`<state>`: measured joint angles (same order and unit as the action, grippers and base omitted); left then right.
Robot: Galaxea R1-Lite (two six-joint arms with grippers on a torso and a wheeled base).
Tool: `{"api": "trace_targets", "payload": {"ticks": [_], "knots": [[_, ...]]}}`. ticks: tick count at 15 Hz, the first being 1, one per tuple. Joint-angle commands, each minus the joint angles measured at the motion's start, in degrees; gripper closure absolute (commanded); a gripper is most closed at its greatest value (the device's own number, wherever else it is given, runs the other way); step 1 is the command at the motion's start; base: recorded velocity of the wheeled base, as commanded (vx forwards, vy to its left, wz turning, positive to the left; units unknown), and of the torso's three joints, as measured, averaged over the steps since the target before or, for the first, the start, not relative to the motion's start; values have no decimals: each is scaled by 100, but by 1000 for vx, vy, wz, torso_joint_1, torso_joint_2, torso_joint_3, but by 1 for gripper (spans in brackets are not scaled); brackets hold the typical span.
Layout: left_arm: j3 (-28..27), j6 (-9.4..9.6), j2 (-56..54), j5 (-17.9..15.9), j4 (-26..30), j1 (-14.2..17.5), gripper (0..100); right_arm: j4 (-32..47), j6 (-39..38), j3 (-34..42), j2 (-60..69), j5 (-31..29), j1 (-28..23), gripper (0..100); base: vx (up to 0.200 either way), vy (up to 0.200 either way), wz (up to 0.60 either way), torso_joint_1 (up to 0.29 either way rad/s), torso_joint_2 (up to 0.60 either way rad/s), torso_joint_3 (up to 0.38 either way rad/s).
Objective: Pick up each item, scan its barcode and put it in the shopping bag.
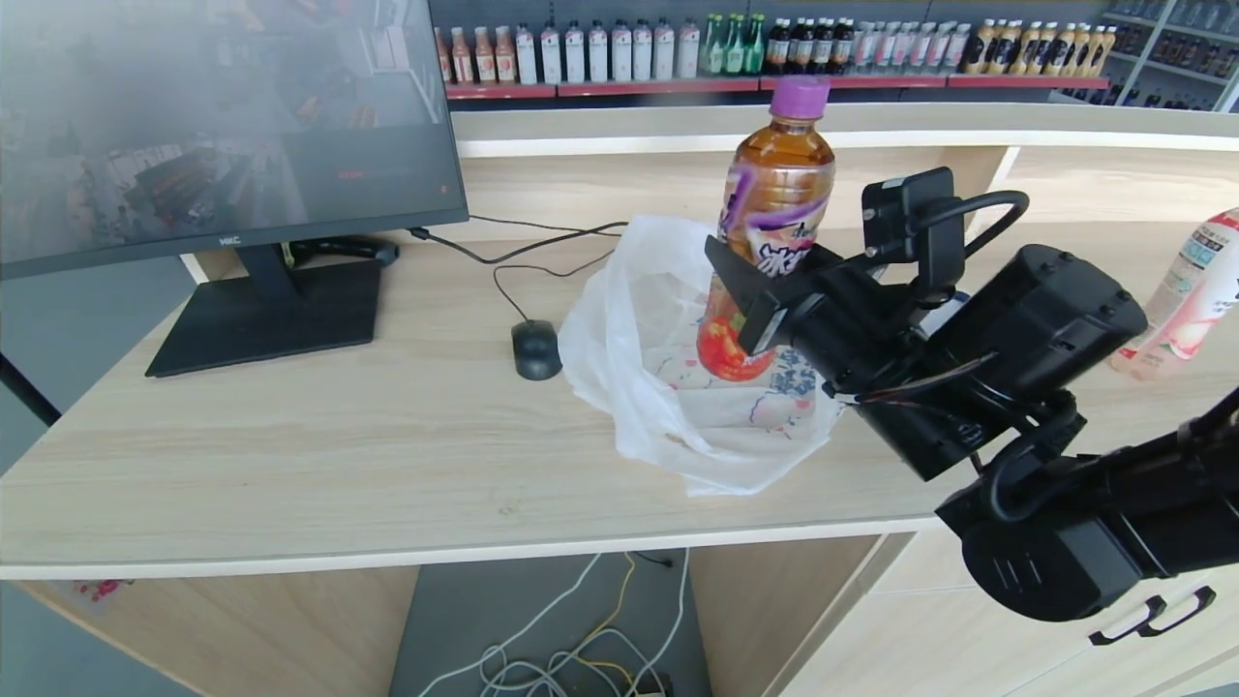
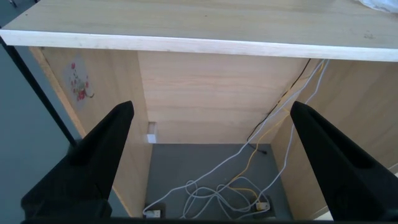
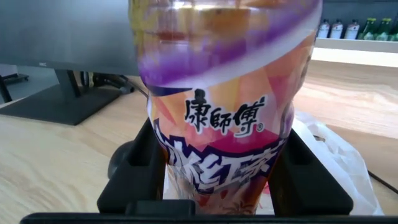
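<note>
The iced tea bottle [image 1: 774,208] stands upright in the middle of the picture, its bottom at the mouth of the white shopping bag [image 1: 639,387] on the tabletop [image 1: 339,436]. The right fingers [image 1: 740,286] squeeze its lower half. The left fingers [image 2: 99,155] are wide open and hold nothing.

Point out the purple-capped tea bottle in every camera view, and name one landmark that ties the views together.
Head view: tea bottle upright, right of centre, held by the right gripper at the white bag.
Left wrist view: faces the counter front edge, with cables beneath.
Right wrist view: tea bottle close up in the middle, between the fingers.
Shared landmark: the wooden counter, also at and.
</note>
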<state>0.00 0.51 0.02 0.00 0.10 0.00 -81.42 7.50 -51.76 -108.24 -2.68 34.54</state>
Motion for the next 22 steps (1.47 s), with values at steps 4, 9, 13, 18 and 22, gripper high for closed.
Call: {"api": "trace_targets", "payload": {"ticks": [4, 9, 13, 18, 22], "knots": [[0, 2, -2, 0, -1, 0, 0, 3, -3, -387, -531, -4, -43, 100, 0, 0, 0, 0, 0, 0], [0, 2, -2, 0, -1, 0, 0, 496, -3, -1003, -795, -4, -131, 100, 0, 0, 0, 0, 0, 0], [0, 2, 6, 0, -1, 0, 0, 1093, 6, -1732, -997, -4, -228, 100, 0, 0, 0, 0, 0, 0], [0, 2, -2, 0, -1, 0, 0, 1893, 15, -2839, -1349, 5, -246, 100, 0, 0, 0, 0, 0, 0], [0, 2, -2, 0, -1, 0, 0, 2078, 6, -3323, -1727, -4, -272, 100, 0, 0, 0, 0, 0, 0]]}}
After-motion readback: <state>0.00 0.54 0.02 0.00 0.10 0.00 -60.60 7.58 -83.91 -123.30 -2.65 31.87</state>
